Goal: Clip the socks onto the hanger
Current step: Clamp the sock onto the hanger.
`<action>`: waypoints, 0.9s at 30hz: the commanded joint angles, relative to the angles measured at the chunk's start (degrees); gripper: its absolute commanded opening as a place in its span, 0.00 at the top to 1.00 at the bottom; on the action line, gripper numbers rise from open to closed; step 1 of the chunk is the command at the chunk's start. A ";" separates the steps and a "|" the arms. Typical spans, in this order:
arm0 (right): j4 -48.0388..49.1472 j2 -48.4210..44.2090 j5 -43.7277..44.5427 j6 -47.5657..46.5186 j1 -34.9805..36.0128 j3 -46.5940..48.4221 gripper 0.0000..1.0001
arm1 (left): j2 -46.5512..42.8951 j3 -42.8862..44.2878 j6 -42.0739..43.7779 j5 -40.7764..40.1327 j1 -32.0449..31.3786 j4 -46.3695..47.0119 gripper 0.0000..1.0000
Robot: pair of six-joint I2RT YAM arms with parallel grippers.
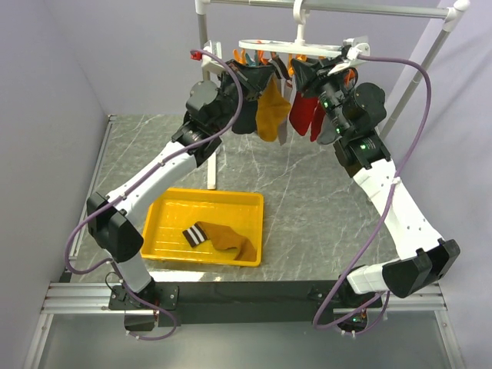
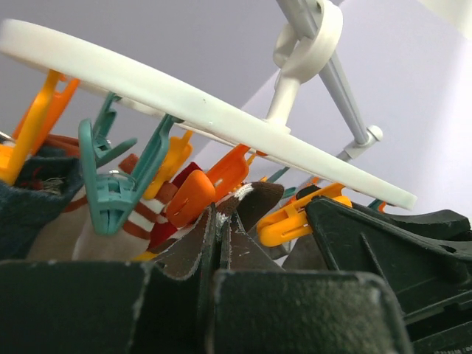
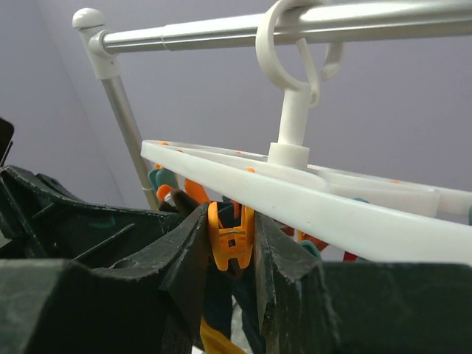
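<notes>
Right jaws clench an orange clip under the hanger, while left jaws, pressed together, seem to hold the mustard sock dangling lengthwise just below that clip.

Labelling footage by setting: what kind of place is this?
Probably a robotics lab cell staged as a laundry corner: plain walls boxing in a marble-look table, a sock hanger on a white rack pole, a yellow tray holding one sock.

several socks hanging under hanger, other sock in yellow tray
</notes>
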 commanded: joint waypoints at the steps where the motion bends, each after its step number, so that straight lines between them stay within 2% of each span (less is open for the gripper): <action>1: 6.18 -2.37 -3.11 -2.30 -0.04 -0.05 1.00 | -2.33 2.10 -2.67 4.86 1.38 1.34 0.99; 27: 9.43 -1.49 -6.35 -3.27 -0.13 -1.36 1.00 | -3.12 0.88 -5.13 14.17 2.09 4.94 0.99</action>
